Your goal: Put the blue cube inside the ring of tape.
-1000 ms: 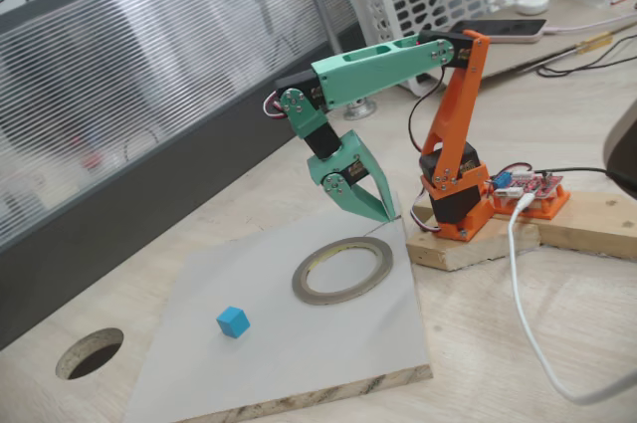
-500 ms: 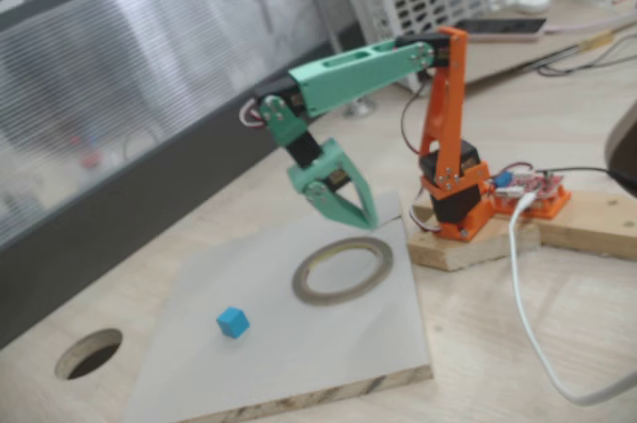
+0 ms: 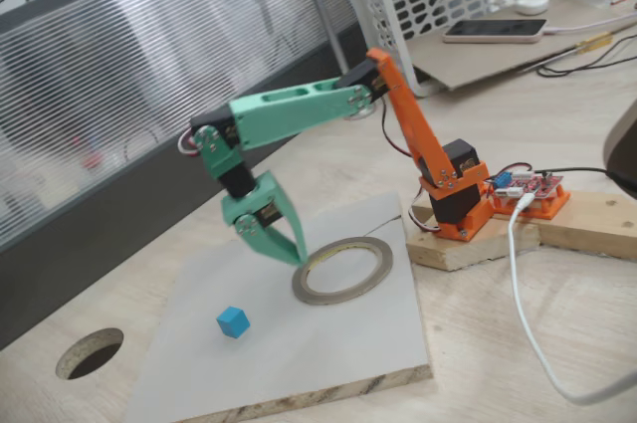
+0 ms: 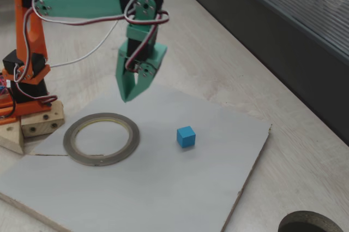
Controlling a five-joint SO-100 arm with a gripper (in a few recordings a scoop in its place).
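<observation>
Blue cube (image 4: 186, 136) apart from ring of tape (image 4: 101, 138)

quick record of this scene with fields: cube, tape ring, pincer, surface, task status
cube: blue cube sits alone on the grey board, outside the ring
tape ring: ring of tape lies flat on the board, nothing inside
pincer: pincer points down, raised above the board between ring and cube, holding nothing, jaws look closed
surface: grey board on a wooden table
task status: cube not yet grasped
</observation>
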